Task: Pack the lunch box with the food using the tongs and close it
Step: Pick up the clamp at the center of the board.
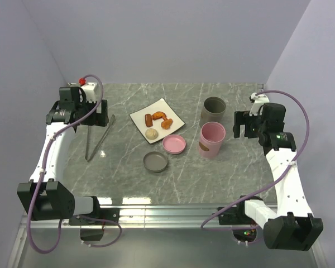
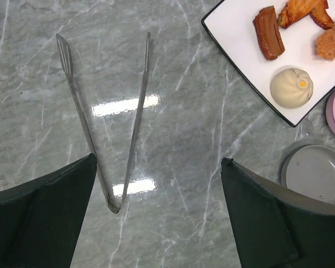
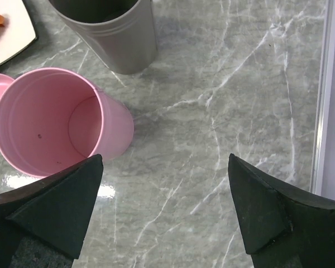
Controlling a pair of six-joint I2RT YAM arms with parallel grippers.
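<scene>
The tongs (image 1: 99,138) lie flat on the marble with their arms spread, left of the white plate (image 1: 139,118). My left gripper (image 1: 92,116) hovers open above them; in the left wrist view the tongs' joined end (image 2: 113,206) sits just inside my left finger (image 2: 56,195), gripper centre (image 2: 159,162). The food rests on the plate (image 2: 234,33): a sausage (image 2: 268,32), an orange-brown piece (image 2: 304,8), a nugget (image 2: 332,44) and a pale ball (image 2: 291,87). The lunch box is a pink container (image 1: 212,139) and a grey container (image 1: 214,110), both uncovered. My right gripper (image 1: 247,124) (image 3: 165,159) stands open beside the pink container (image 3: 44,123), holding nothing.
A pink lid (image 1: 173,144) and a grey lid (image 1: 156,162) lie on the table in front of the plate. The grey container (image 3: 109,33) stands behind the pink one. A metal rail (image 3: 324,111) marks the table's front edge. Walls close in both sides.
</scene>
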